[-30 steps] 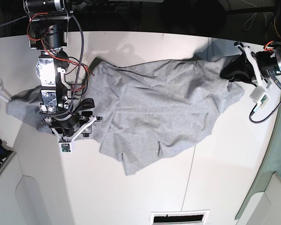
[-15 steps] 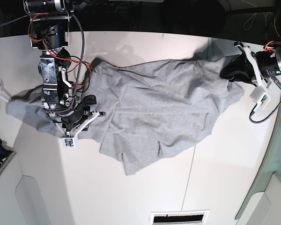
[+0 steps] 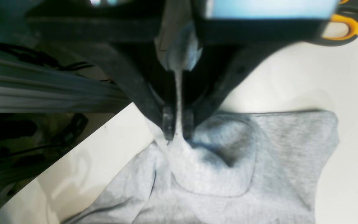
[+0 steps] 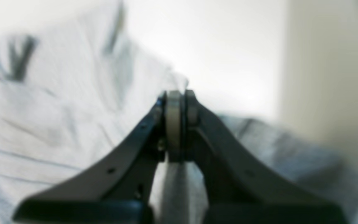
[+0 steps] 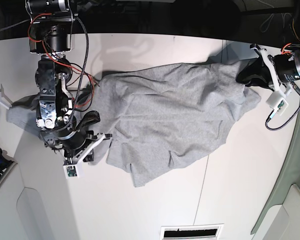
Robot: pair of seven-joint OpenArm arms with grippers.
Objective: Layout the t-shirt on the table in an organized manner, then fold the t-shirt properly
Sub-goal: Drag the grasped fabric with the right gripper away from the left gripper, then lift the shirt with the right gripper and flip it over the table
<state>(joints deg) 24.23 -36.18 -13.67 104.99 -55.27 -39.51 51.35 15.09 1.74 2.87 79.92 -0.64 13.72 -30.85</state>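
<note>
Across the middle of the frame in the base view, the t-shirt (image 5: pixel 175 115) is lying rumpled on the table (image 5: pixel 155 200). At upper right the left gripper (image 5: pixel 247 75) is pinching a fold of its cloth, while at lower left the right gripper (image 5: pixel 87 142) is pinching its other edge

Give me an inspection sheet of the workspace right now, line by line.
Surface: table, white, thin dark seam.
Job's things: t-shirt, grey, rumpled, spread but not flat.
Clutter: scissors with yellow-orange and black handles.
Grippers: left gripper shut on the t-shirt; right gripper shut on the t-shirt.
Cables: red and black wires along the right arm; black cable by the left arm.
Surroundings: grey-green panel at the edge; vent slot at the near edge.
</note>
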